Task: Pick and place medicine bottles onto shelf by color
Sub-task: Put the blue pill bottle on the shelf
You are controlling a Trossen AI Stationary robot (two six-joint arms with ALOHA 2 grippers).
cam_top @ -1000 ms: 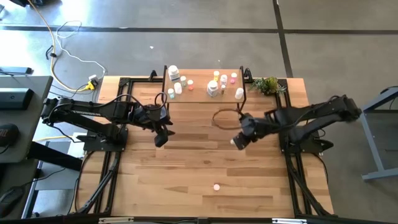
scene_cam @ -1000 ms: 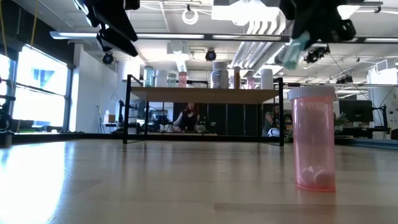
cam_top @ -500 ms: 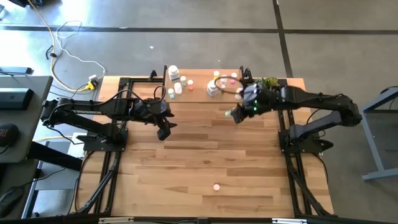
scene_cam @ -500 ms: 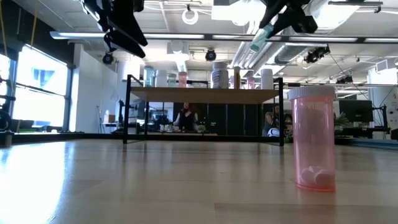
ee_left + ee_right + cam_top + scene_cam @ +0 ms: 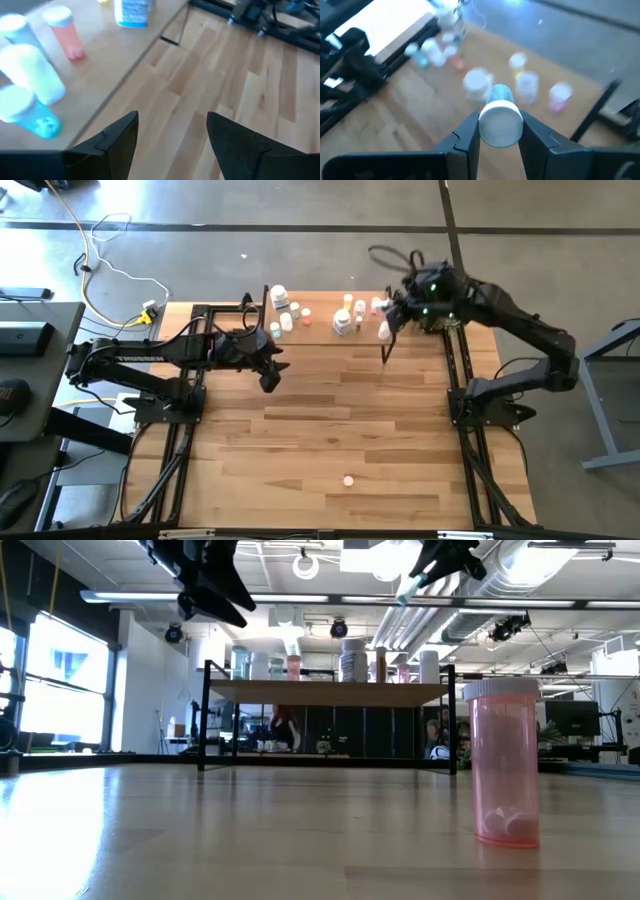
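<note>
My right gripper [image 5: 393, 313] is high over the right end of the shelf [image 5: 320, 328], shut on a small bottle with a bluish body [image 5: 500, 94] and a white cap; the low view shows that bottle [image 5: 412, 583] slanting down out of the fingers. Several medicine bottles stand on the shelf, among them a pink one [image 5: 67, 36], a white one [image 5: 31, 70] and a blue one [image 5: 36, 119]. My left gripper [image 5: 268, 376] hangs open above the table in front of the shelf's left end, holding nothing. A pink bottle [image 5: 348, 480] stands alone near the table's front edge. My right gripper pinches the bottle between its two fingers at the cap end [image 5: 500, 125], one finger on each side. The bottle lies along the fingers, its cap toward the wrist and its body sticking out past the fingertips. It is lifted clear and slants down toward the shelf.
A small green plant [image 5: 432, 316] stands at the table's far right corner, beside the shelf. The black shelf legs [image 5: 205, 715] and the arms' black frames [image 5: 180, 440] run along both sides. Bare wood lies between the shelf and the lone pink bottle [image 5: 505, 765].
My right gripper has swung from the table's middle toward the far edge and risen, turning as it went, and carries the bottle above the shelf's right end. My left gripper has shifted a little toward the shelf, still open.
</note>
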